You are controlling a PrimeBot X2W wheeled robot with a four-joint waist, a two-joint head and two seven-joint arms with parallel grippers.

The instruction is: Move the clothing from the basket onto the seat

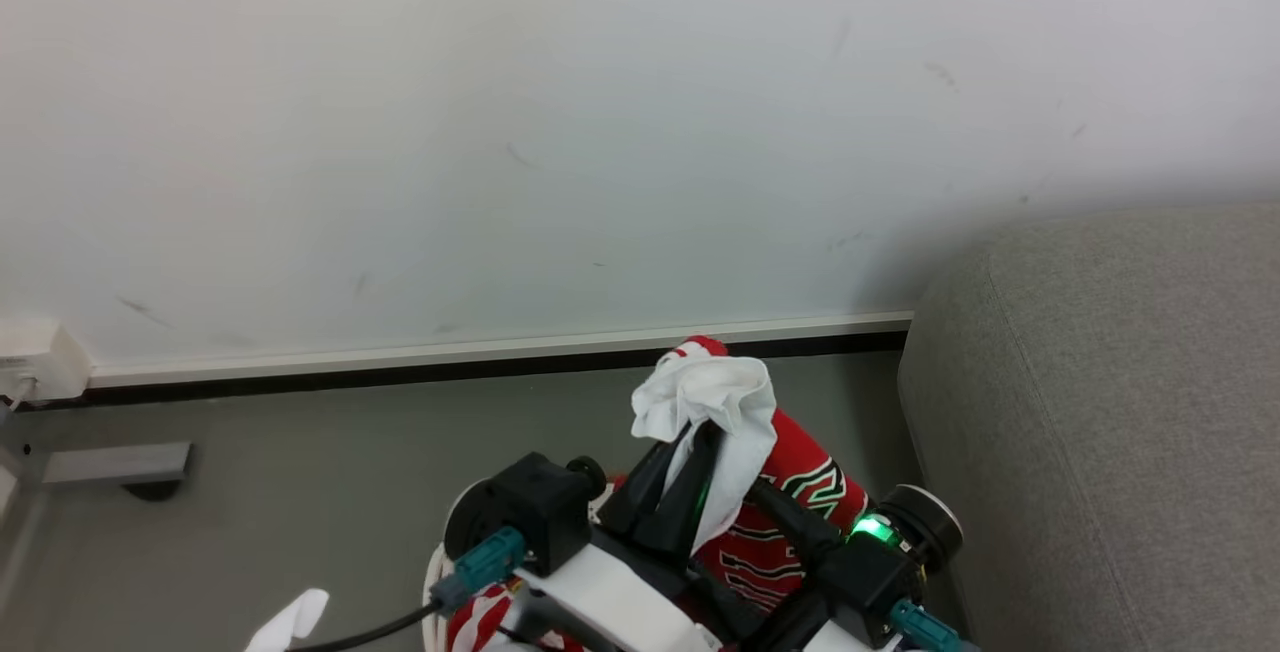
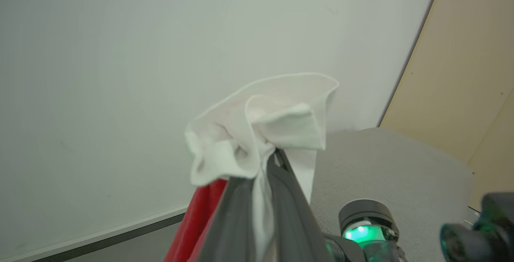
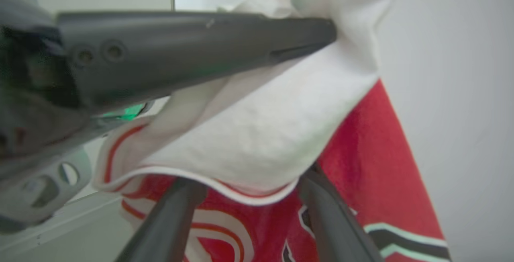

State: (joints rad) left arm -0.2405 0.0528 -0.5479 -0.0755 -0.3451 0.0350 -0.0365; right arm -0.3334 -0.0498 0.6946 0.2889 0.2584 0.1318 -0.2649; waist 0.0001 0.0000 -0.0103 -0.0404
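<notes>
Red-and-white soft sports clothing (image 1: pixel 790 477) hangs pinched in the left gripper (image 2: pixel 270 169), big grey woven seat (image 1: pixel 1100 412) off to frame right; the right gripper (image 3: pixel 249 213) isn't gripping yet.

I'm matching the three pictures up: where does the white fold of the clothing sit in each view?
Head view: the clothing sits lower centre.
Left wrist view: clothing at centre.
Right wrist view: clothing across the middle.
Shared landmark: the left gripper pinching its white fold, jaws shut.
</notes>
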